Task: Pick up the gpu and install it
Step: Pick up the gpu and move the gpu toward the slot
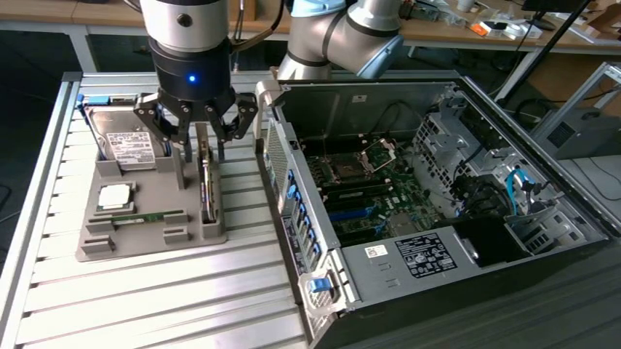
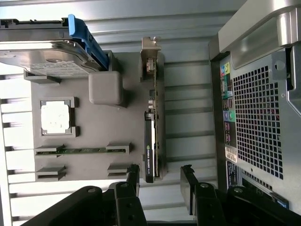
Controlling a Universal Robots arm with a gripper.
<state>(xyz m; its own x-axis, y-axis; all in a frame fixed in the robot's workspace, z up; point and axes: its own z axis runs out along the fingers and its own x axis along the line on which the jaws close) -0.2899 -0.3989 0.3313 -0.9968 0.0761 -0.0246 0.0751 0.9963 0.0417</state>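
Bench inventory, counted. One robot arm (image 1: 339, 33) carries one gripper (image 1: 199, 145), which hangs over the holder with its jaws partly open and nothing clasped between them. In the wrist view two dark fingers (image 2: 133, 176) show, with one end of the card lying in the gap between them, nearer one finger than the other; no contact can be made out. One gpu (image 1: 206, 185) — a thin tan-brown card with a silvery bracket at one end — stands on its long edge in a slot of the holder, along the side nearest the computer case; the wrist view shows it too (image 2: 153, 117). One grey holder (image 1: 145, 243) lies flat on one slatted metal table (image 1: 145, 313). On the holder besides the card: one hard drive (image 1: 126, 145), silver with a white label and a blue bracket, propped at a tilt at the far end; one square silver processor (image 1: 115, 195) in its recess; one narrow green memory stick (image 1: 145, 217) set on edge. One computer case (image 1: 437, 182) — side panel off, one motherboard (image 1: 369, 196) exposed inside — sits just beside the holder on the exterior view's right.
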